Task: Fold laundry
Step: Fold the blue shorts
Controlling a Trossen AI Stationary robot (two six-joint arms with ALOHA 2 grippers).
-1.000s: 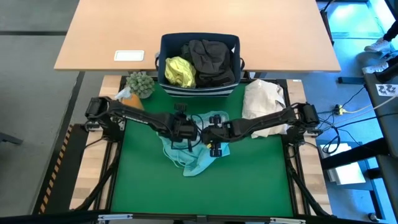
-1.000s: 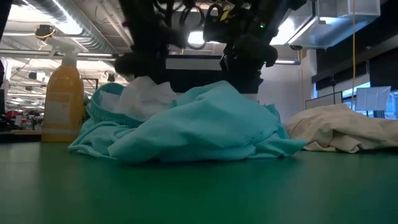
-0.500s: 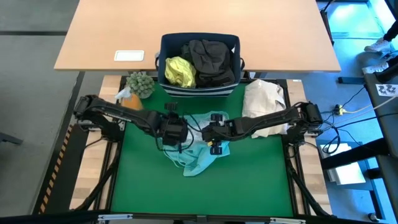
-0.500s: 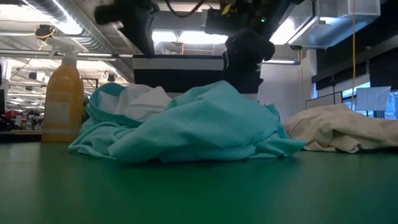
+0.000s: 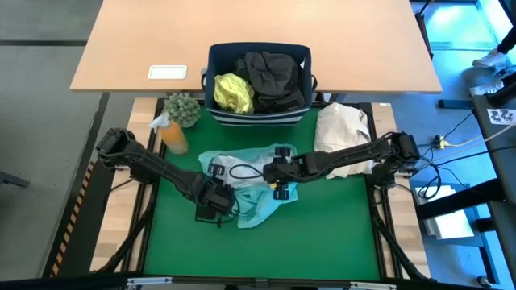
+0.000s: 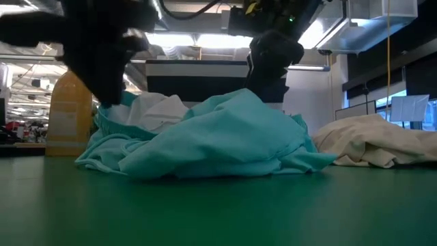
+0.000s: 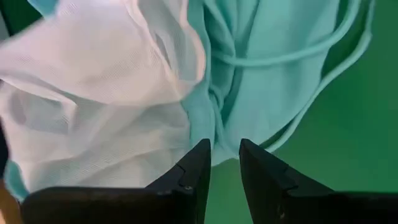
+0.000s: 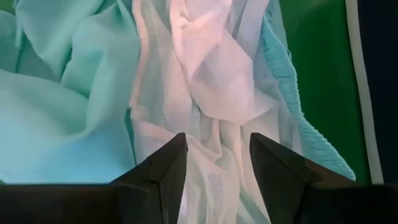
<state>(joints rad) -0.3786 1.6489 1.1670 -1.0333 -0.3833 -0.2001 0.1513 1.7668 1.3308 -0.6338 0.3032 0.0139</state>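
High view, turquoise garment [image 5: 254, 193] crumpled mid-bench, left gripper [image 5: 216, 211] at its near-left edge, fingers slightly parted, right gripper [image 5: 275, 171] above it, fingers spread, nothing pinched.

The turquoise garment [image 5: 256, 205] was soft matt cloth with a white mesh lining [image 8: 205, 93], lying on the desk's [image 5: 339, 234] matt green felt-like surface.

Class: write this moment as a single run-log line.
left gripper: open, above turquoise garment | right gripper: open, above same garment | fold: not yet done

parted end effector [image 8: 214, 163] above turquoise garment [image 8: 59, 93] with white mesh lining [image 8: 199, 87].
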